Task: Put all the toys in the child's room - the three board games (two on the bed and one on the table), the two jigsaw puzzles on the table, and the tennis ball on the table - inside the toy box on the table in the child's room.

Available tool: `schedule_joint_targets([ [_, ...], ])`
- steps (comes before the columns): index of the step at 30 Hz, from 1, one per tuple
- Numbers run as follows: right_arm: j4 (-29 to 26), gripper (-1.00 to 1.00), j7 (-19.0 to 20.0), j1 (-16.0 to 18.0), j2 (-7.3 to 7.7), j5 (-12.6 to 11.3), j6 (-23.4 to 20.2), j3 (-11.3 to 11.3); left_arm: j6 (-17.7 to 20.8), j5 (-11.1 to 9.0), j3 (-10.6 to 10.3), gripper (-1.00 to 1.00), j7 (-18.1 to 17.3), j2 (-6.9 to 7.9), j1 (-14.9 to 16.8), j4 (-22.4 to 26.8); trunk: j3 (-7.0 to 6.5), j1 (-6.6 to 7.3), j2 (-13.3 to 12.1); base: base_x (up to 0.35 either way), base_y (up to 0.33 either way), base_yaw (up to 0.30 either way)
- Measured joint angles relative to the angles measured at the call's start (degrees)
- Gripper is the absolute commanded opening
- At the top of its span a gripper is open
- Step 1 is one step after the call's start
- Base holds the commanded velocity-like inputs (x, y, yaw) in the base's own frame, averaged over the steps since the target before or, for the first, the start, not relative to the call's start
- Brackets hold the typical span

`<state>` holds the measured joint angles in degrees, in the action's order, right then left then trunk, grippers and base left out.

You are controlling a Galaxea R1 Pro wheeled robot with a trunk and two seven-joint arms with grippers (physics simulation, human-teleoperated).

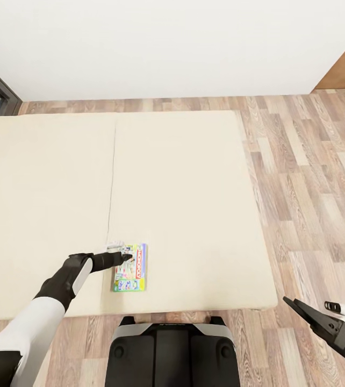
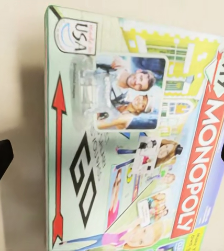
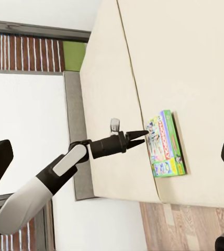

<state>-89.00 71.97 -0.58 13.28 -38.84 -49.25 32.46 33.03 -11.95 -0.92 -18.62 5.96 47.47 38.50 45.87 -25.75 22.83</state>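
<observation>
On bed (image 1: 194,177), Monopoly box (image 1: 130,267) lengthwise toward robot.

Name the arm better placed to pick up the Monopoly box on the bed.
Left. Its open gripper hangs right above the Monopoly box, while the right gripper sits off beyond the bed.
</observation>
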Motion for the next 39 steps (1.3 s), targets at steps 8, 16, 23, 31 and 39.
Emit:
schedule_joint_targets([
  [8, 0.0, 1.0, 0.0, 0.0, -0.03, 0.2, 0.0, 0.0, -0.5, 0.0, 0.0, 1.0, 0.0, -0.09, 0.0, 0.0, 0.01, 0.0, 0.0, 0.0, 0.0, 0.0],
  [16, 0.0, 1.0, 0.0, 0.0, -0.03, 0.3, 0.1, 0.0, -1.8, 0.0, 0.0, 1.0, 0.0, -0.11, 0.0, 0.0, 0.01, 0.0, 0.0, 0.0, 0.0, 0.0],
  [23, 0.0, 1.0, 0.0, 0.0, -0.03, 0.3, 0.1, 0.0, -2.1, 0.0, 0.0, 1.0, 0.0, -0.09, 0.0, 0.0, 0.01, 0.0, 0.0, 0.0, 0.0, 0.0],
  [31, 0.0, 1.0, 0.0, 0.0, -0.03, 0.4, 0.1, 0.0, -2.3, 0.0, 0.0, 1.0, 0.0, 0.11, 0.0, 0.0, 0.01, 0.0, 0.0, 0.0, 0.0, 0.0],
  [39, 0.0, 1.0, 0.0, 0.0, -0.03, 0.4, 0.1, 0.1, -2.4, 0.0, 0.0, 1.0, 0.0, 0.02, 0.0, 0.0, 0.09, 0.0, 0.0, 0.0, 0.0, 0.0],
])
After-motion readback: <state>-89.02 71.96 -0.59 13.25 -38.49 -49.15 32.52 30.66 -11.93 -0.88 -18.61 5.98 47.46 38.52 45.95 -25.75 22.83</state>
